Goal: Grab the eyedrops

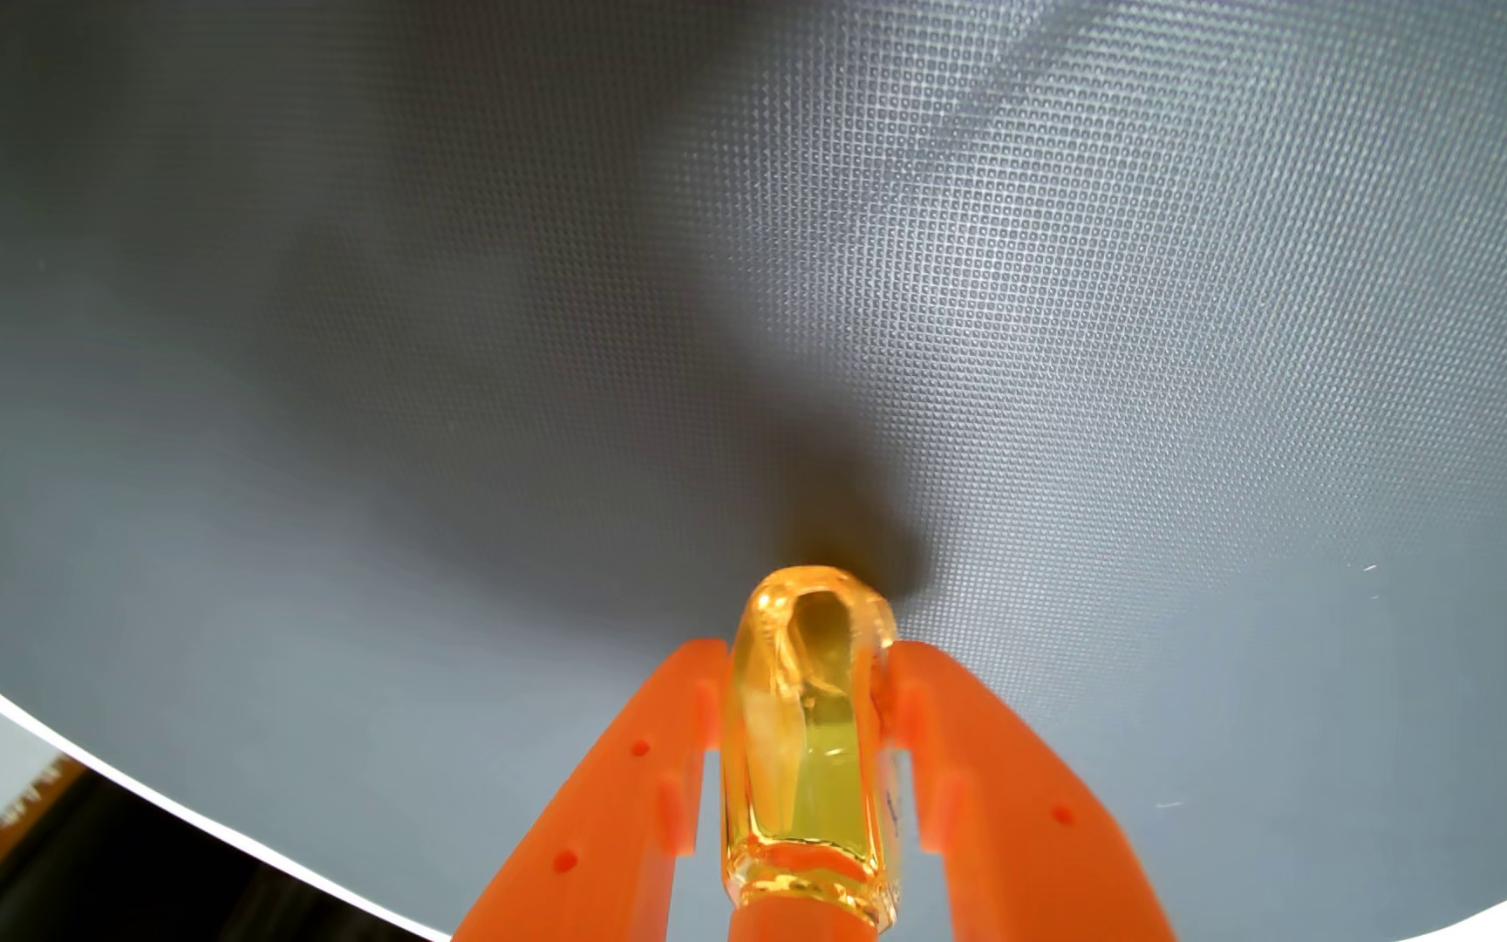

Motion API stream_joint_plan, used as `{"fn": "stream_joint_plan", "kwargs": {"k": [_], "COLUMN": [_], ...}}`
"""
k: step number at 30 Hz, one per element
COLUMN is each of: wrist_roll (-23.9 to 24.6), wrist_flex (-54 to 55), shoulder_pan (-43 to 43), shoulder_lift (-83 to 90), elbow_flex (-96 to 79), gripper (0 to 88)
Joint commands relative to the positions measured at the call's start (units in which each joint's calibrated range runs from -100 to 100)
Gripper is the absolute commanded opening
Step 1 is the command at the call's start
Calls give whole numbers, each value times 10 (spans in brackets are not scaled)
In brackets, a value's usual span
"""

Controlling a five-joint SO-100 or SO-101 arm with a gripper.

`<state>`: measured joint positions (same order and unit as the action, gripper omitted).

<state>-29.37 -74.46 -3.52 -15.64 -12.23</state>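
Note:
In the wrist view the eyedrops [809, 734] are a small clear amber-yellow bottle with liquid inside. It stands between my two orange fingers, its far end touching the grey mat [732, 272]. My gripper [809, 657] is shut on the bottle, with one orange finger [632, 788] against its left side and the other finger [994, 788] against its right side. The bottle's orange cap end reaches the bottom edge of the picture.
The textured grey mat has a white edge [188, 815] curving along the lower left. Beyond that edge lies a dark area [97, 879] off the mat. A dark shadow falls on the mat just past the bottle.

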Motion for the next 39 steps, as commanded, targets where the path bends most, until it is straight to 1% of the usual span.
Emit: {"fn": "stream_joint_plan", "kwargs": {"k": [1,8,10,11,19,21,24,25,29,34,39], "wrist_roll": [10,11,15,16,18,17,9,9,10,12,19], "wrist_flex": [2,2,2,2,2,2,-2,-3,-2,-24,-38], "shoulder_pan": [5,5,5,5,3,4,4,4,7,5,8], "shoulder_lift": [2,3,3,3,3,3,4,4,12,3,2], "elbow_flex": [6,8,8,8,8,8,6,6,10,57,91], "gripper": [68,60,10,5,12,41,117,120,87,149,165]}}
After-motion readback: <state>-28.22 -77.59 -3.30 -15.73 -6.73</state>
